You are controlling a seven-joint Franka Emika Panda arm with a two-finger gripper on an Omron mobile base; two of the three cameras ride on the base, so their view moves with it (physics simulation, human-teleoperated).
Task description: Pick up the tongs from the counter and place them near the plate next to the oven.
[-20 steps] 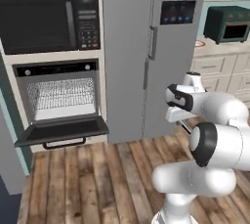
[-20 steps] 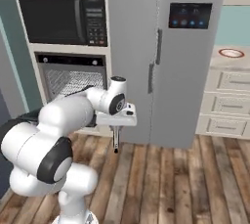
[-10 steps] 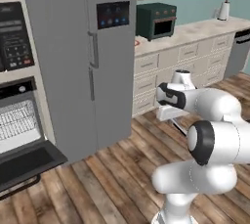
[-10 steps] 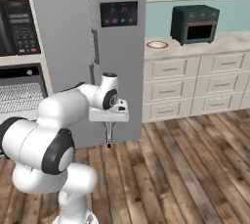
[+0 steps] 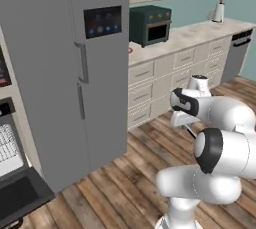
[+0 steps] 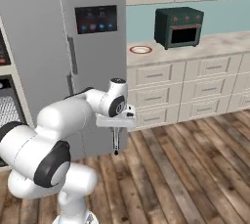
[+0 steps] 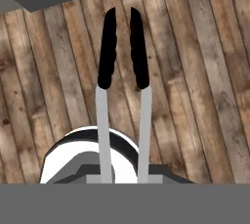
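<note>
Tongs [image 7: 123,86]: clamped in gripper [image 6: 116,142], fingers closed on handle end, tips hanging straight down over wood floor, clear of cabinets for carrying; plate [image 6: 140,49]: on counter [image 6: 215,44] just left of oven [image 6: 178,26]; placement not yet done.

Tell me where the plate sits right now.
The plate sits on the counter, left of the oven in the right base view, close beside the fridge.
</note>
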